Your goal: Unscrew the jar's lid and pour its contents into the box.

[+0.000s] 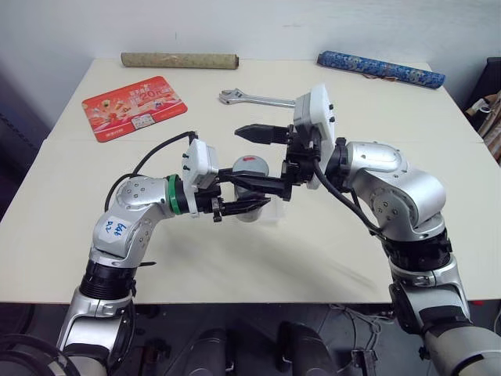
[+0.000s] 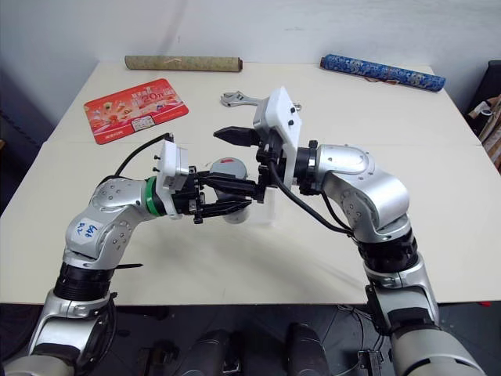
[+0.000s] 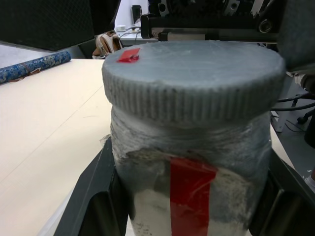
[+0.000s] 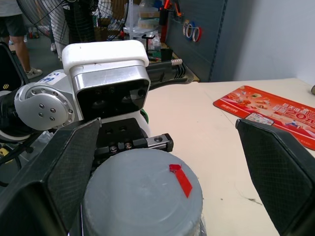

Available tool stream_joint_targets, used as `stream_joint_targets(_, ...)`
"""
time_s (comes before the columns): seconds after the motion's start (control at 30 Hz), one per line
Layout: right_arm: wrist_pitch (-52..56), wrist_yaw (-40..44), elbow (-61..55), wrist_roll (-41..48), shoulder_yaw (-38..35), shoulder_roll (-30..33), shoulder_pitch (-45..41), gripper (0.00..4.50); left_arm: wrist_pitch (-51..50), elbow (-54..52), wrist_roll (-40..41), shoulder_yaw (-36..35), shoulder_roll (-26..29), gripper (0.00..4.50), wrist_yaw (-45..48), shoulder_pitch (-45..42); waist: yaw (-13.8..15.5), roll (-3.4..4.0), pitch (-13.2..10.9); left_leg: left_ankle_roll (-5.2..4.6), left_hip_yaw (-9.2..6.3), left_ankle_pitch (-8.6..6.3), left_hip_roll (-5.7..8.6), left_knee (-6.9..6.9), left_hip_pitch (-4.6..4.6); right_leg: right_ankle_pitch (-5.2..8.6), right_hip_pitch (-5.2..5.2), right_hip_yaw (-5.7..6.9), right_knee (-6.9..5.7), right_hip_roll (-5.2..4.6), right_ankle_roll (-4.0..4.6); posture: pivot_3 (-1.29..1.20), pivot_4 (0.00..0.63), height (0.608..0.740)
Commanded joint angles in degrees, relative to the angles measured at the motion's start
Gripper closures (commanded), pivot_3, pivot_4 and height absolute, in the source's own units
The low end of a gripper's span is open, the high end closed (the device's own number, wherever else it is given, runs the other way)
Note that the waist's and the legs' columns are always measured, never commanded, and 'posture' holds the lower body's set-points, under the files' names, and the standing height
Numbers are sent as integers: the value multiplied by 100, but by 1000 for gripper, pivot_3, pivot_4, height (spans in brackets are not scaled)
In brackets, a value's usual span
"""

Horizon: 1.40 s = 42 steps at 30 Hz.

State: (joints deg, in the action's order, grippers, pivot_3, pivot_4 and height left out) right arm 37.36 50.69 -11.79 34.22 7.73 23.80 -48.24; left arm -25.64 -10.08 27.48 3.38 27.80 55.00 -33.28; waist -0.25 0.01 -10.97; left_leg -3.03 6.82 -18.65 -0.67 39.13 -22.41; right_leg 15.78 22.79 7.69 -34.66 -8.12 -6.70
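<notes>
The jar (image 3: 187,162), whitish with a red stripe, stands upright above the table with my left gripper (image 1: 246,200) shut on its body, one black finger (image 3: 93,206) on each side. Its grey ribbed lid (image 4: 142,196), marked with a small red tab, is on the jar. My right gripper (image 4: 170,147) comes in from the opposite side and is open, its two wide fingers (image 4: 64,172) straddling the lid without touching it. The clear box (image 1: 272,213) lies on the table just under and beside the jar. The contents are hidden inside the jar.
A red printed mat (image 1: 133,106) lies at the table's far left and a wrench (image 1: 254,98) behind the grippers. A beige roll (image 1: 178,60) and a blue patterned roll (image 1: 381,68) lie along the far edge. A person (image 4: 15,29) stands in the background.
</notes>
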Motion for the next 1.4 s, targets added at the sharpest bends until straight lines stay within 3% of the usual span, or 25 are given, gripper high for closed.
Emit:
stream_joint_targets(0.03,-149,13,133,-94,-116,-10,-132,25,49,-177,64,-2,-20,2131,21,-64,2,0,0,0,1,0,0,0,0,0,0,0,0,0,0,0,150,740)
stream_joint_targets(0.57,-249,736,306,115,-444,577,224,25,59,-201,44,-15,-37,2131,-18,-7,3,0,0,0,0,0,0,0,0,0,0,0,1,-1,0,0,150,740)
stream_joint_targets(0.87,-207,965,41,540,-560,440,255,25,49,-193,24,-39,-17,2131,16,-5,5,0,0,0,0,0,0,0,0,0,0,0,1,-2,0,0,150,740)
stream_joint_targets(1.4,23,687,-4,256,-63,197,76,25,14,-225,33,-29,-10,2131,20,-2,6,0,0,0,-1,0,0,0,-1,0,0,0,2,-3,0,0,150,740)
